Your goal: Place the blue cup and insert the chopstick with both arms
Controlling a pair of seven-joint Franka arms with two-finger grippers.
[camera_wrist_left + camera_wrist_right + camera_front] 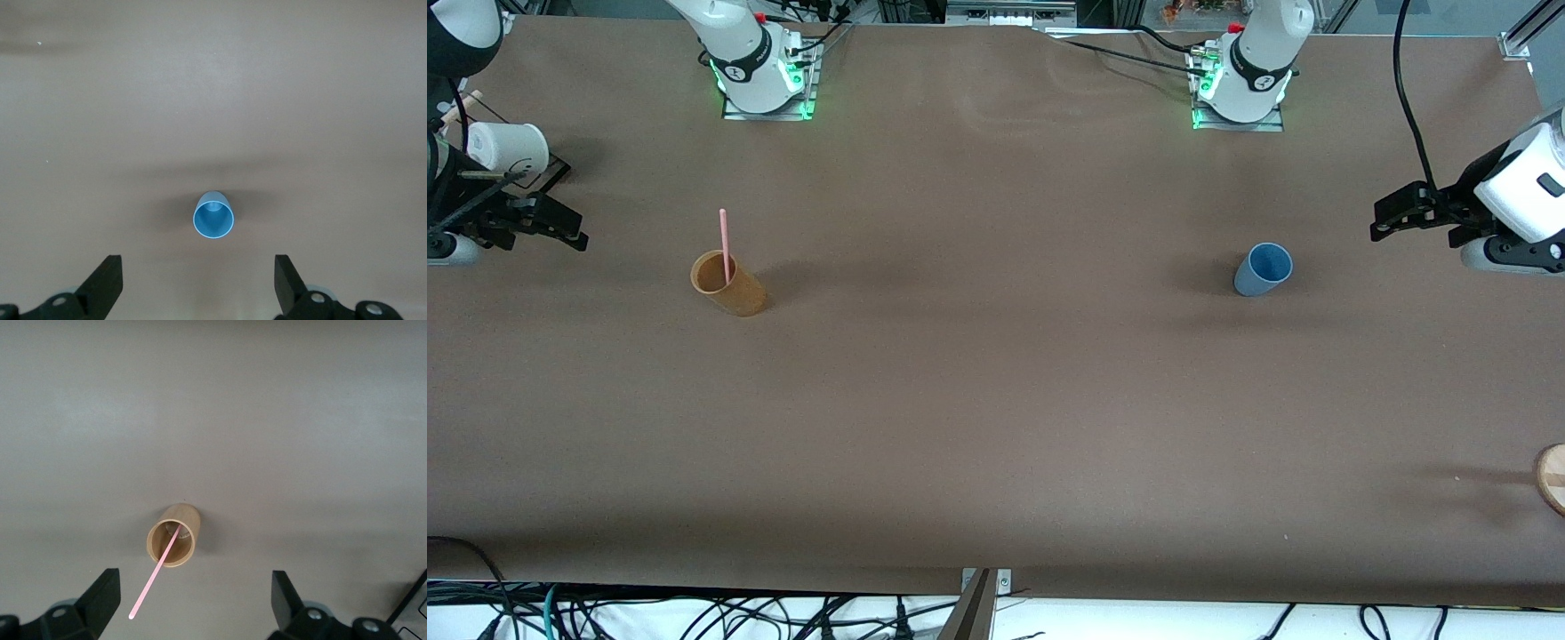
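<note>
At 3 o'clock on the counter (996,427) the blue cup (1263,269) stands upright, nothing yet grasped; the left gripper (1392,216), jaws wide open, should be centred over its rim; the chopstick (725,244) leans in the orange-brown cup (728,284) at 9 o'clock, the open-jawed right gripper (560,227) apart from it; cables hang at 6 o'clock.

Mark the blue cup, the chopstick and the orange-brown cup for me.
blue cup (1261,270), front view, outer wall.
chopstick (724,240), front view, shaft above the rim.
orange-brown cup (738,293), front view, side wall.
</note>
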